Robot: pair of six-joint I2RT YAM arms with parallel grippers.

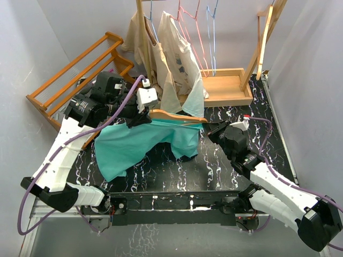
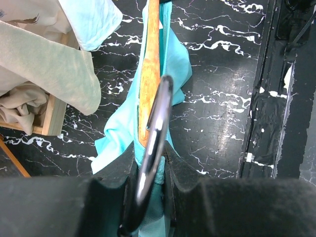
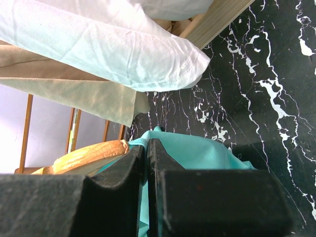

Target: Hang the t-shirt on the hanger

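The teal t-shirt (image 1: 134, 147) hangs in a sagging drape between my two grippers, its lower part resting on the black marbled table (image 1: 225, 171). The wooden hanger (image 1: 177, 115) lies along its upper edge, partly inside the cloth. My left gripper (image 1: 139, 119) is shut on the hanger at its metal hook (image 2: 160, 113), with teal cloth (image 2: 118, 133) pinched in the same grip (image 2: 150, 155). My right gripper (image 1: 213, 128) is shut on the t-shirt (image 3: 197, 153) just beside the hanger's rounded end (image 3: 89, 155). Only part of the hanger is hidden by the cloth.
Beige shirts (image 1: 174, 53) hang from a wooden rack whose tray base (image 1: 228, 88) stands at the back. Pink and blue wire hangers (image 1: 203, 37) hang above it. A wooden frame (image 1: 75, 75) lies tipped at the back left, close to my left arm.
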